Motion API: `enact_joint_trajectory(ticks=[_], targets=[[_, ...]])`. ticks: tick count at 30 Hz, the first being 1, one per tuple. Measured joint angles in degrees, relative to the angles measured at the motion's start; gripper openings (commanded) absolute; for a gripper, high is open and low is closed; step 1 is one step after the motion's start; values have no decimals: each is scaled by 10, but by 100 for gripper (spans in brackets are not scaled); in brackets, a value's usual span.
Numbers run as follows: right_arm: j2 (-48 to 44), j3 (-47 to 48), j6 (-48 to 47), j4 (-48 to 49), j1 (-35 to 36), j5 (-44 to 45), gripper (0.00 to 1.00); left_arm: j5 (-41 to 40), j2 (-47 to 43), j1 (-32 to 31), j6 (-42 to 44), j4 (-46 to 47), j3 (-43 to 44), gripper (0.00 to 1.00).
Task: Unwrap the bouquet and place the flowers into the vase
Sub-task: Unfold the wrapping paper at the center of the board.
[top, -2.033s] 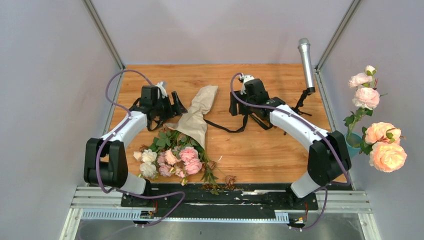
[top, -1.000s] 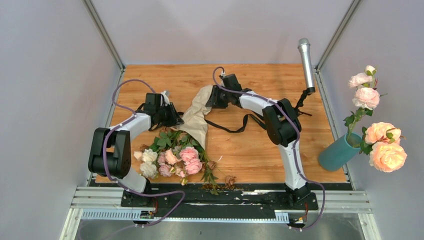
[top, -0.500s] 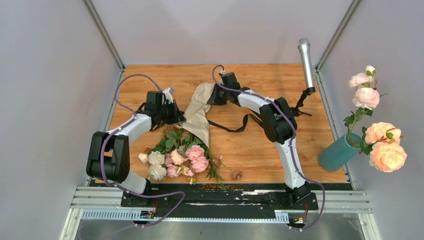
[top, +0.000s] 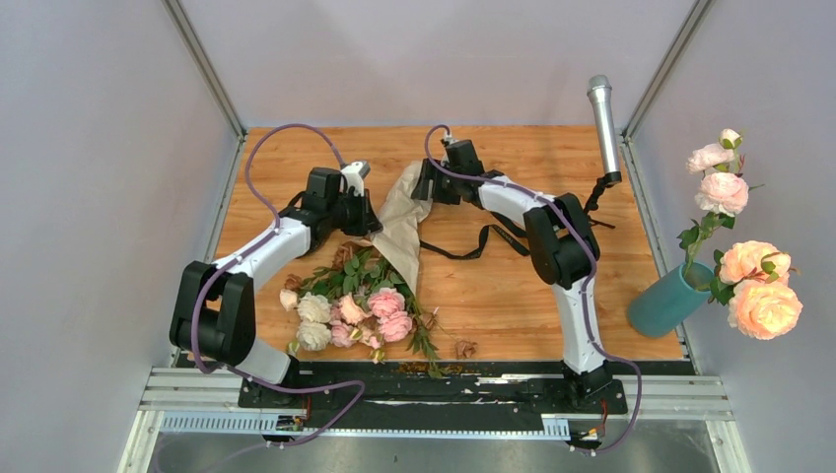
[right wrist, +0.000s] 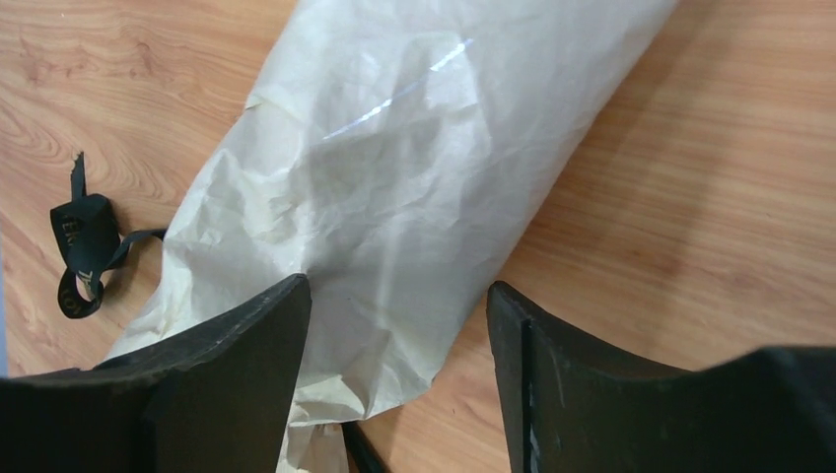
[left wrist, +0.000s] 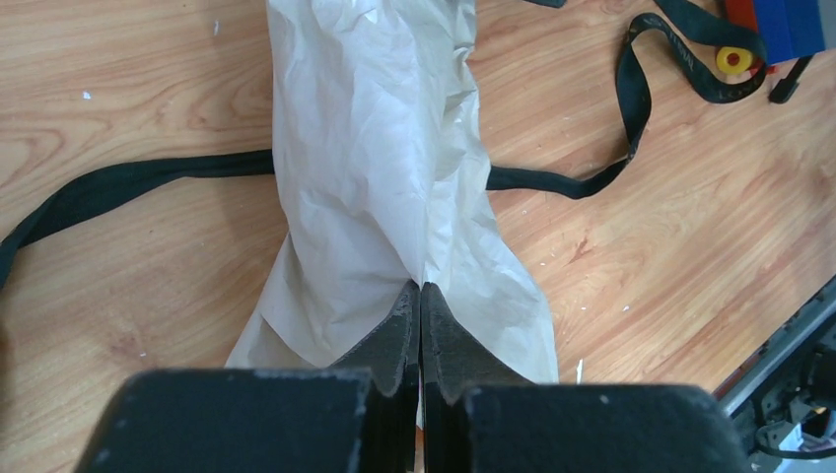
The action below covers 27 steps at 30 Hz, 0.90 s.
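The bouquet's flowers (top: 355,310), small pink and cream roses on leafy stems, lie at the near left of the table. Their stems run under the tan kraft paper (top: 402,222). The paper lies loosened, and the untied black ribbon (top: 463,251) trails to its right. My left gripper (top: 370,219) is shut on the paper's left edge, and the paper (left wrist: 380,168) creases into the left gripper's (left wrist: 421,291) tips. My right gripper (top: 422,187) is open at the paper's far end, with the paper (right wrist: 414,168) lying between its fingers (right wrist: 246,335). The teal vase (top: 668,301) stands at the far right.
Large peach-orange roses (top: 759,291) fill the vase and lean over the right edge. A silver microphone (top: 603,123) on a black stand rises at the back right. Dried brown bits (top: 458,347) lie near the front edge. Grey walls enclose the table.
My left gripper shut on the paper and moved right, and the flowers slid right. My right gripper reached the paper's far end, shut, then opened again.
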Motion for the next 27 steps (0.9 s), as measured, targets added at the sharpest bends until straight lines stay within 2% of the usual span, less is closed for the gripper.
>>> enact_joint_trajectory(ticks=[10,13,19,27], targets=[[-94,-72,-19,-1,0,7,71,-57,-6,-28,14,-10,7,1],[-119,-94,-19,1,0,3,72,-77,-7,-28,2,-10,7,5],[-137,-142,-18,12,2,-20,71,-101,17,-28,-24,-23,29,5],[-138,-207,-1,45,26,-75,64,-90,30,-28,-54,-8,29,5]])
